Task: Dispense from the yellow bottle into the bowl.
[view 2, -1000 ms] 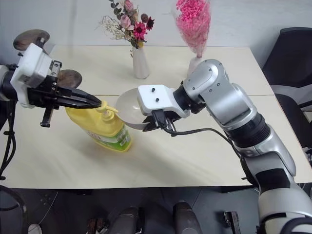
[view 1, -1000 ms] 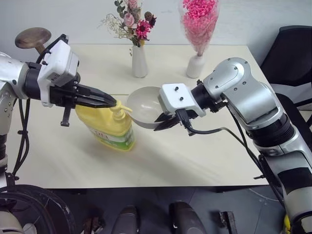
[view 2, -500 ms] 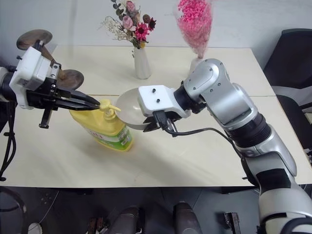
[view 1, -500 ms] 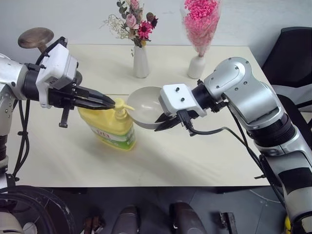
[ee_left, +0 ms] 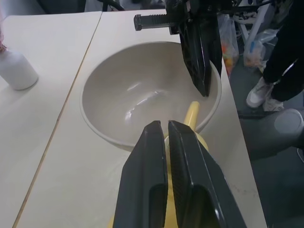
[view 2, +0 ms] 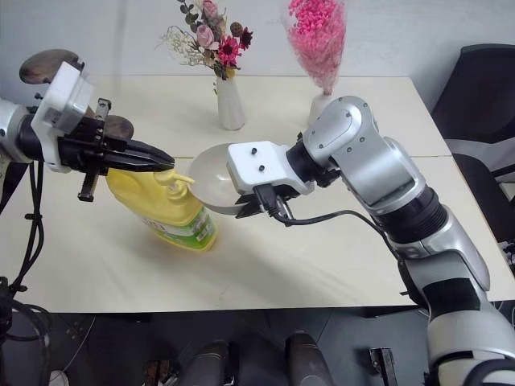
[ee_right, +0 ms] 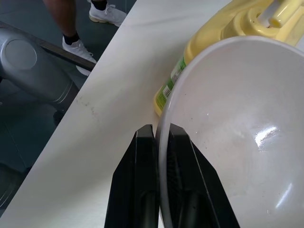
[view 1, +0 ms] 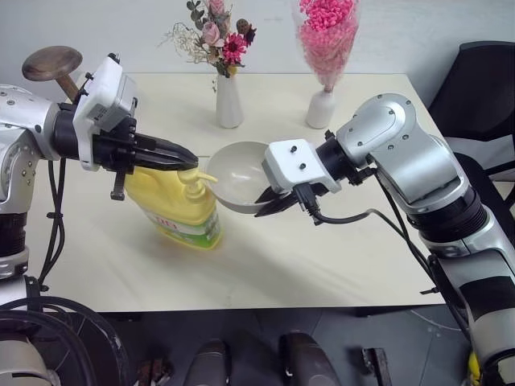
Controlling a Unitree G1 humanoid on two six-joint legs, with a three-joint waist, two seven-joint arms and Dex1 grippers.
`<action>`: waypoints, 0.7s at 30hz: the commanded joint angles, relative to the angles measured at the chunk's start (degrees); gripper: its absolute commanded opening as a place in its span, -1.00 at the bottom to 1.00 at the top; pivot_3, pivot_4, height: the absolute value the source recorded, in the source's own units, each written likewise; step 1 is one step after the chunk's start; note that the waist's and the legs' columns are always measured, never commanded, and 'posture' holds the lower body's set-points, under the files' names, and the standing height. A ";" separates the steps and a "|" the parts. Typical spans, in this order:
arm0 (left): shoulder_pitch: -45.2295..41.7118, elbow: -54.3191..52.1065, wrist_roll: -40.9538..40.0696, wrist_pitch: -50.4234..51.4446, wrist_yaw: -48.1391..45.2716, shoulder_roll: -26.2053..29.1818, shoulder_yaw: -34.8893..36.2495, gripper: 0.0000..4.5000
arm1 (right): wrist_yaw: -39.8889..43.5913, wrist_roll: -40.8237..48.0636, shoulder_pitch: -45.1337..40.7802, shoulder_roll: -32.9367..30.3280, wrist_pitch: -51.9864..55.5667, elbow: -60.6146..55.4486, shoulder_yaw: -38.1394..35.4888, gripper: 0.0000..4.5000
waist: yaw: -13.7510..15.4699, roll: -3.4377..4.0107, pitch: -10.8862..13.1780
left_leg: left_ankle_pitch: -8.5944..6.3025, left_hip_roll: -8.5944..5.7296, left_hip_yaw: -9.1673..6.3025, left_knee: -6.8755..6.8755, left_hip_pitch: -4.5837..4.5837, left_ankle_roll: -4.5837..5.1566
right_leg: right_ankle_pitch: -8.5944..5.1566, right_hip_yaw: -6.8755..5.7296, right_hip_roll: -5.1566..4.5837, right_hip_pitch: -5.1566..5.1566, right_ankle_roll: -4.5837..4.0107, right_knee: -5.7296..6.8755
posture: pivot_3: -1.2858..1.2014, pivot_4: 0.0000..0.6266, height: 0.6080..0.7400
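Note:
The yellow bottle stands on the table left of centre, its pump spout reaching toward the bowl. My left gripper is shut with nothing in it and lies level just over the pump head; I cannot tell if it touches. The pale bowl hangs tilted above the table beside the spout, its rim at the spout's tip. My right gripper is shut on the bowl's near rim, one finger inside and one outside.
Two white vases, one with mixed flowers and one with pink ones, stand at the table's back. A brown round wooden piece is at the far left, a black chair on the right. A person's legs stand beside the table.

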 commanded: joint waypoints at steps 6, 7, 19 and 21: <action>3.41 -2.39 3.02 -4.20 -2.19 1.71 -1.28 -0.89 | 0.24 0.46 0.08 -0.50 -0.36 -1.62 -1.29 -1.00 | 0.31 0.00 0.00 | 0.02 0.00 -0.11 0.07 0.01 -0.04 | 0.00 -0.13 -0.02 0.08 0.00 -0.08 | 0.03 -0.52 1.00; 4.02 -2.57 3.61 -5.19 -2.44 1.93 -1.55 -0.89 | 0.29 0.59 0.16 -0.54 -0.18 -1.83 -1.31 -1.00 | 0.29 0.00 0.00 | 0.02 0.00 -0.12 0.07 0.01 -0.04 | 0.00 -0.14 -0.02 0.09 0.00 -0.07 | 0.03 -0.52 1.00; 7.18 -1.38 6.10 -7.86 -2.16 1.40 -4.15 -0.89 | 1.70 2.56 -0.51 -0.42 0.40 -2.75 -1.76 -1.00 | 0.39 0.05 -0.04 | 0.03 0.00 -0.10 -0.01 0.41 -0.05 | 0.00 -0.22 -0.04 0.40 0.00 -0.12 | 0.03 -0.52 1.00; 7.91 -1.15 6.86 -8.70 -2.19 1.45 -4.56 -0.89 | 1.95 2.86 -0.69 -0.27 0.36 -2.78 -1.85 -1.00 | 0.39 0.10 -0.08 | 0.03 0.00 -0.09 -0.01 0.42 -0.05 | 0.00 -0.21 -0.04 0.40 0.00 -0.12 | 0.03 -0.52 1.00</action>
